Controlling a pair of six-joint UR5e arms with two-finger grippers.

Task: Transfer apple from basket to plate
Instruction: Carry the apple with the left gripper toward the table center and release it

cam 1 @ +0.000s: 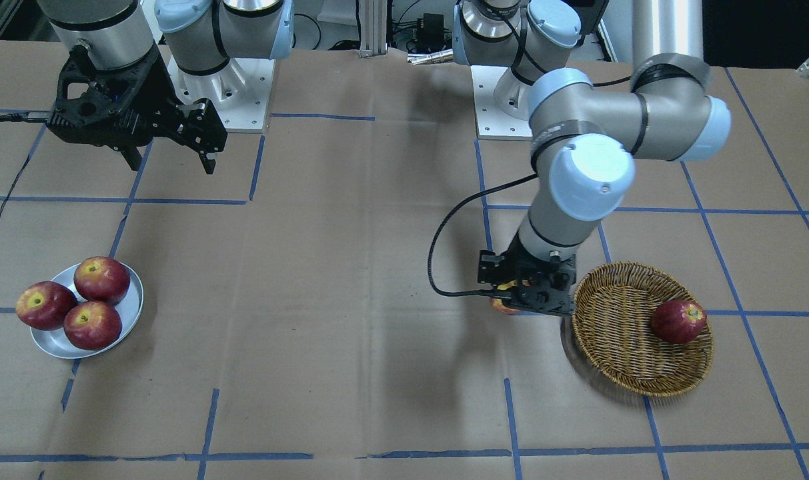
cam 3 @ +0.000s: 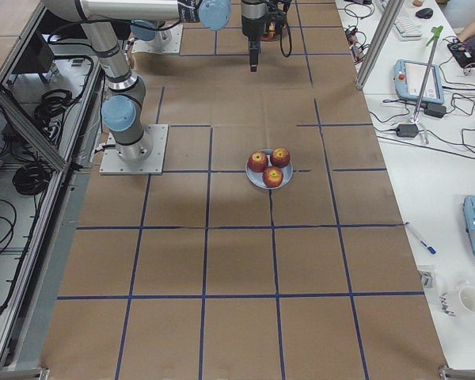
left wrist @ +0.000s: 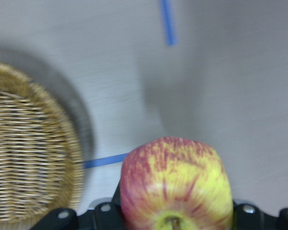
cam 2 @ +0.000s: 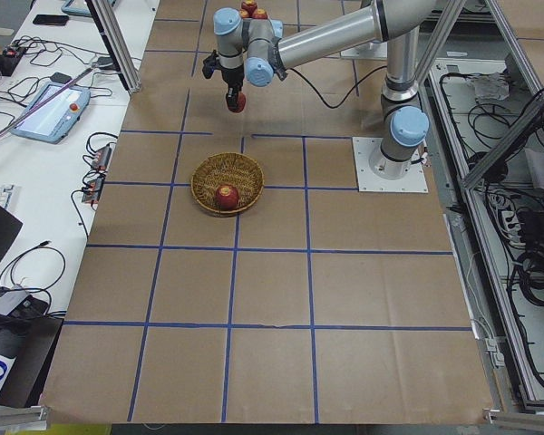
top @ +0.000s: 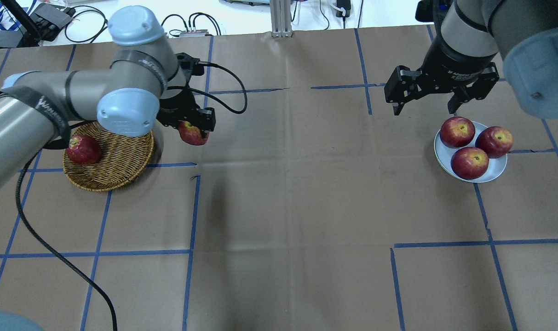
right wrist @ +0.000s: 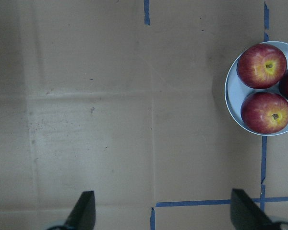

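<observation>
1. The left gripper was clamped on the streaked yellow-red apple. The apple hung under its fingers above the table, just outside the wicker basket rim in the upper left of the overhead view.
2. The metal plate lay well apart at that view's right (three dark red apples crowded it), so the carry would likely run rightward.
3. The right gripper hovered just beside the plate, jaws spread and empty, and was the nearer arm to it.
4. One dark red apple lay in the basket.
</observation>
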